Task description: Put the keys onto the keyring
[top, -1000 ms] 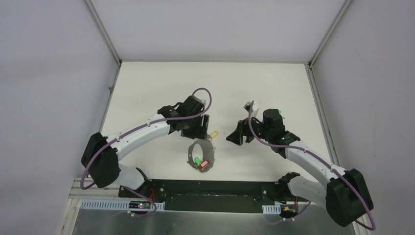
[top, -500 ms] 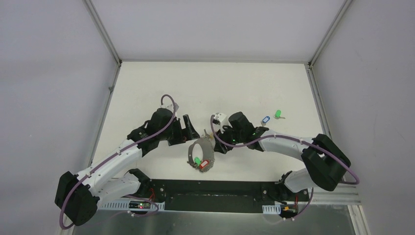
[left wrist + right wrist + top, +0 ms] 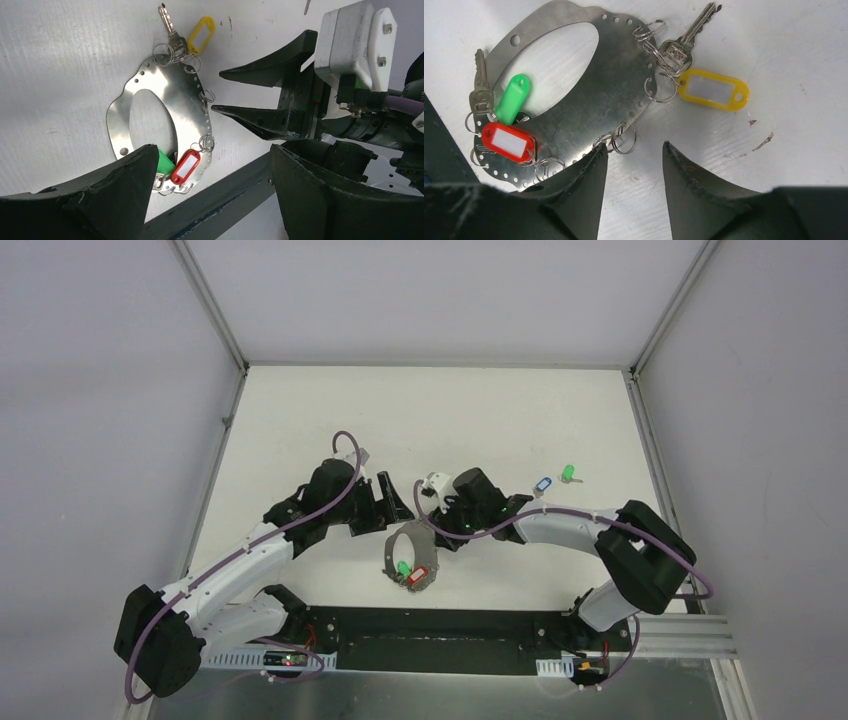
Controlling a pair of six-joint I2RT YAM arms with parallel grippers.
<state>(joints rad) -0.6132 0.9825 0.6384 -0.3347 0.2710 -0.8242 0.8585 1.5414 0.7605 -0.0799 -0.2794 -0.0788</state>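
Keyring (image 3: pixel 614 95) lying flat mid-table (image 3: pixel 330 420), long axis far-to-near, yellow-tagged key (image 3: pixel 676 52) fanned off its far end, dark front rail (image 3: pixel 440 625) close by the near end, left gripper (image 3: pixel 211 155) gaping, right gripper (image 3: pixel 635 150) part-spread, seemingly clasping nothing.

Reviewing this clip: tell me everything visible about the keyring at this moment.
The keyring is a flat, thin, silvery metal band around an oval opening, with small holes punched along its rim. It lies flat on the white table. Small split rings hang from the holes: a yellow-tagged key at one end, a green-tagged key and a red-tagged key at the other. The right gripper stands open at its edge; contact is unclear.
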